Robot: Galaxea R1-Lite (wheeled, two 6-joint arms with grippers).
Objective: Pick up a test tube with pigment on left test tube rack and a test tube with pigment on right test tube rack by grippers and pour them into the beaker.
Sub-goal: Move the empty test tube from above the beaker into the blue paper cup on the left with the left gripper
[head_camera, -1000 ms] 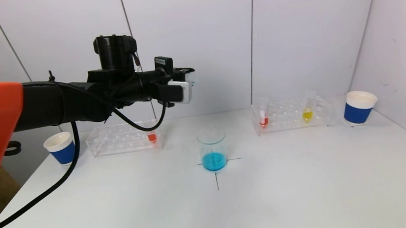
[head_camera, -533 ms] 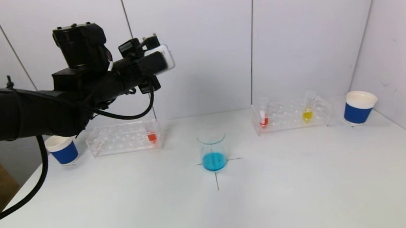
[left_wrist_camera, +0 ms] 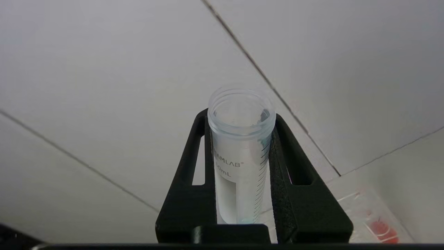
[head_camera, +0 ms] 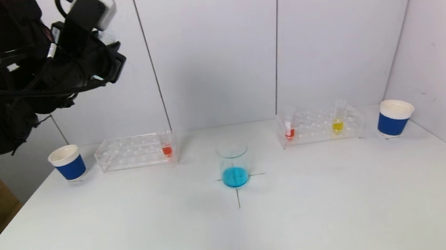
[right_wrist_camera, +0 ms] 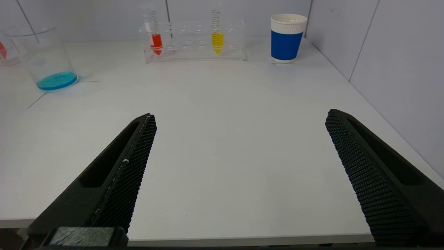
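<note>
Dropping the empty test tube [left_wrist_camera: 240, 152] looks like the main risk: the left gripper [left_wrist_camera: 239, 139], raised high at the far left well above the left rack [head_camera: 136, 151], pinches its smooth wall between two fingers [left_wrist_camera: 194, 173], so a swing could slip it. Its long axis runs across the fingers, with the open mouth pointing to the wrist camera's side. Blue liquid sits in the beaker [head_camera: 233, 163] at centre. The right gripper [right_wrist_camera: 239, 146] hovers near, spread wide, holding nothing, facing the right rack [right_wrist_camera: 194, 45].

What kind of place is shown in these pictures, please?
Probably a mock chemistry bench set up for robot trials: clear tube racks holding coloured liquids, a glass beaker of blue liquid on a marked cross, and plain white partition walls around a white table.
</note>
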